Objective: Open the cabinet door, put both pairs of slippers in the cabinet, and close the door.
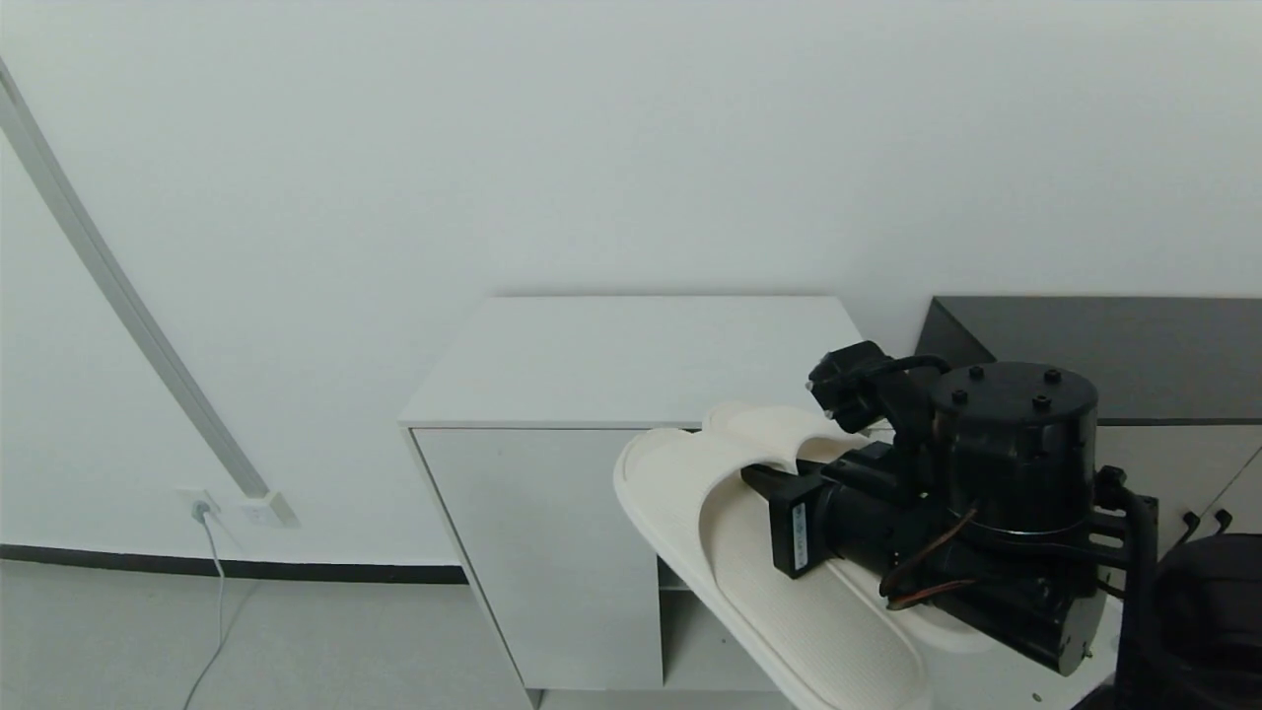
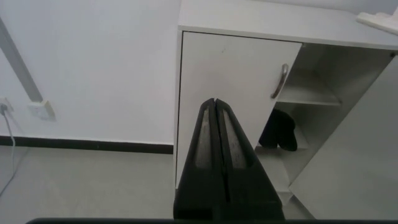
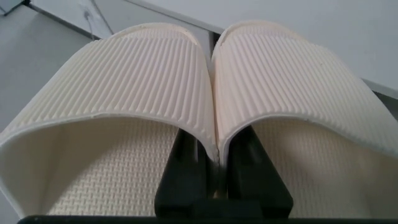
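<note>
A pair of cream slippers [image 1: 730,552] hangs side by side in front of the white cabinet [image 1: 631,360], soles facing down and out. My right gripper [image 1: 764,483] is shut on the two inner strap edges, pinching them together [image 3: 214,134]. In the left wrist view the cabinet's right door [image 2: 354,155] stands open, while the left door [image 2: 230,106] with its metal handle [image 2: 281,81] is shut. A dark pair of slippers [image 2: 280,130] lies on the lower shelf inside. My left gripper [image 2: 214,106] is shut on nothing, low in front of the closed left door.
A dark counter [image 1: 1085,345] adjoins the cabinet on the right. On the left wall are a slanted cable duct [image 1: 118,286] and a socket with a cord [image 1: 202,508] running down to the grey floor [image 1: 246,641], which lies open to the left.
</note>
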